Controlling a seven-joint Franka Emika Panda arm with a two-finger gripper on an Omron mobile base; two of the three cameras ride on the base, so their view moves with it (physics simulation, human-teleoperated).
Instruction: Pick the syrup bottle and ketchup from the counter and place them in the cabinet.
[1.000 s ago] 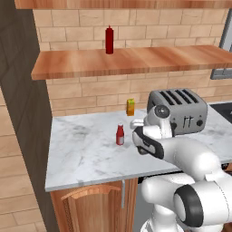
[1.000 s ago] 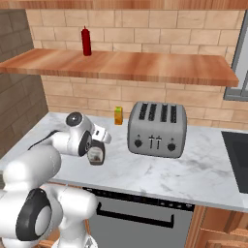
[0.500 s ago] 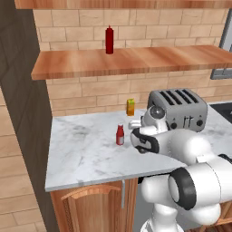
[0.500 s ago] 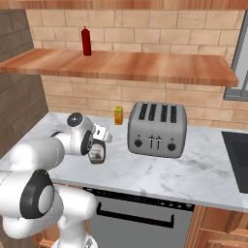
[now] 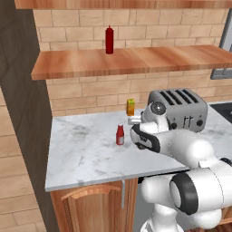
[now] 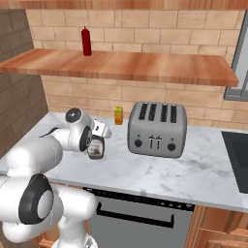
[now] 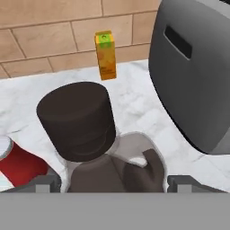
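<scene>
The jaws stand spread either side of the syrup bottle, a squat dark-brown bottle with a cylindrical black cap; they hold it. The bottle is held just above the veined marble surface, the small glossy red ketchup at its nine o'clock, the ribbed steel toaster at three.

- One syrup bottle with a black cap is seen, held just above the counter.
- One small red ketchup bottle with a white cap is counted on the marble.
- One taller dark-red bottle is found on the cabinet shelf.
- One small yellow-orange carton is seen by the brick wall.
- One four-slot toaster is counted.
- One gripper is seen.
</scene>
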